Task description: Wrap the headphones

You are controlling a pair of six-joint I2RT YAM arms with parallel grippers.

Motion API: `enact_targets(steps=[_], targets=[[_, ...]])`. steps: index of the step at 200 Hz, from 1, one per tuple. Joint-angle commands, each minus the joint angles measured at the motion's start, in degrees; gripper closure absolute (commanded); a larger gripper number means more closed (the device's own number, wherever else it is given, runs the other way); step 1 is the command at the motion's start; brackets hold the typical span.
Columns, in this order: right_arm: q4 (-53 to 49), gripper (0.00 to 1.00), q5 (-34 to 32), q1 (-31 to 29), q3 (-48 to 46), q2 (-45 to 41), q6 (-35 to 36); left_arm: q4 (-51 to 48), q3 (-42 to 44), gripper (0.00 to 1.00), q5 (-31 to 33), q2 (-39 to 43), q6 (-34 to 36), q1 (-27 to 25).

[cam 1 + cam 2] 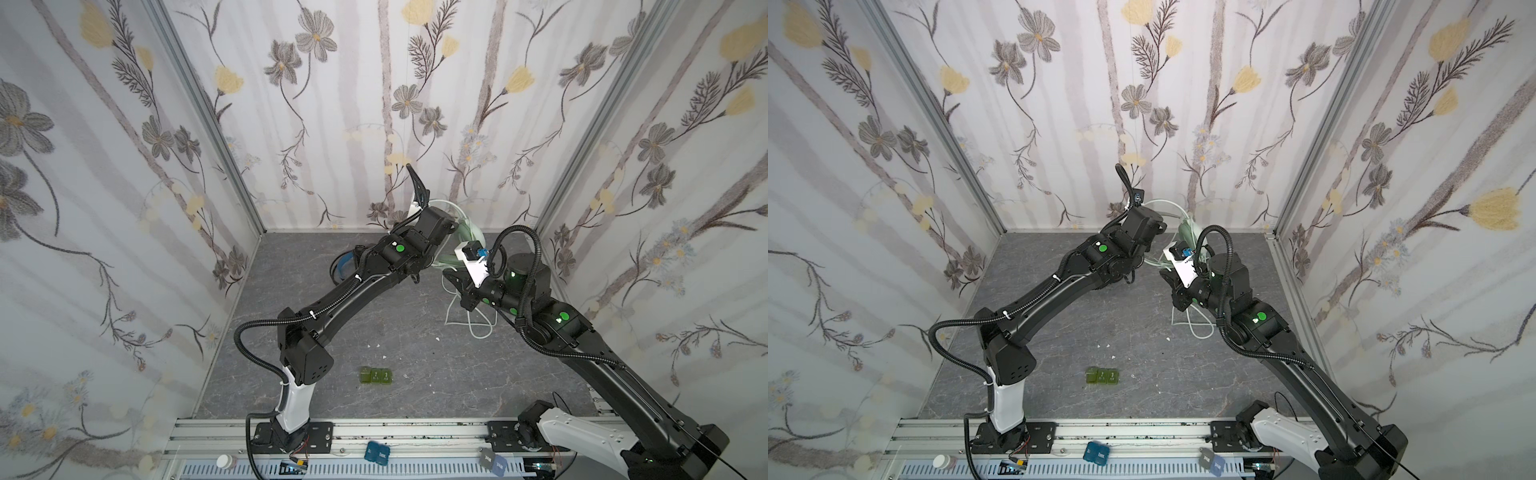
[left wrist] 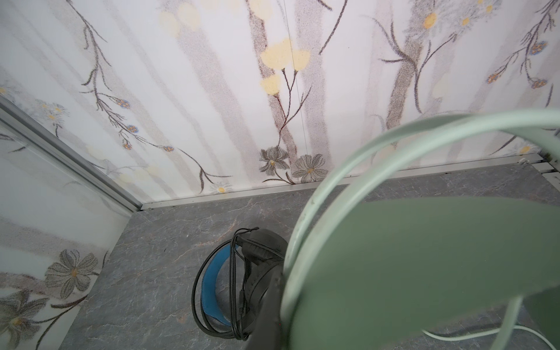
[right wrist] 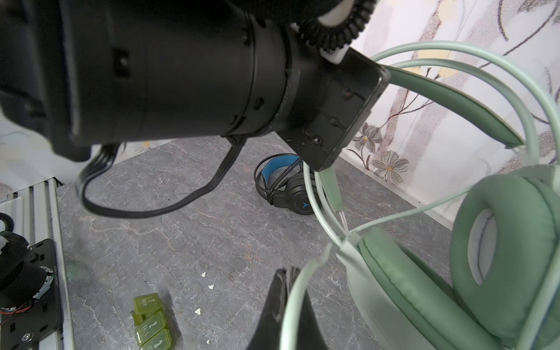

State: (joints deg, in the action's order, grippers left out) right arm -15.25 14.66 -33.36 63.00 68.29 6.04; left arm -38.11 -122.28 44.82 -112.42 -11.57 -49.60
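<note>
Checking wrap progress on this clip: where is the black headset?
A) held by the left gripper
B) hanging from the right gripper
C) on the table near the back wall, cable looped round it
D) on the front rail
C: the black headset lies on the table with its cable wound round the headband; the mint-green headset is the one lifted.

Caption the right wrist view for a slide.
Right gripper pinches the cable of the mint headset; black headset lies on the table beyond.

Green pill box (image 1: 376,376): three joined compartments, flat on the grey marbled tabletop (image 1: 415,340).
White crumbs (image 1: 384,357): scattered nearby.
Blue case (image 1: 377,452): on the front rail (image 1: 415,432).
Walls (image 1: 332,124): floral.
</note>
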Motion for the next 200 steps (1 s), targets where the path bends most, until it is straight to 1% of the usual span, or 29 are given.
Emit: enact_targets(steps=[1,26,78,122,158,200], targets=[[1.86,1.0,1.8,0.01,0.89,-0.92,-1.18,2.18,0.54,1.0,2.88,0.76,-0.99,0.3],[-1.32,1.0,0.56,0.02,2.09,-1.32,-0.79,3.05,1.02,1.0,3.99,0.88,1.5,0.27],[-8.83,1.0,-5.04,-0.03,4.55,-0.7,2.43,4.97,1.43,1.0,6.04,0.68,5.75,0.28],[-12.34,1.0,-7.92,0.0,6.56,-0.42,4.87,6.23,2.21,1.0,6.18,0.94,8.25,0.12],[-14.68,1.0,-13.57,0.01,7.89,-0.22,9.95,7.64,4.94,1.0,3.92,2.49,12.6,-0.31],[-13.65,0.98,-16.98,-0.12,7.8,-1.37,18.11,8.32,9.2,1.0,-2.11,5.87,18.82,-1.19]])
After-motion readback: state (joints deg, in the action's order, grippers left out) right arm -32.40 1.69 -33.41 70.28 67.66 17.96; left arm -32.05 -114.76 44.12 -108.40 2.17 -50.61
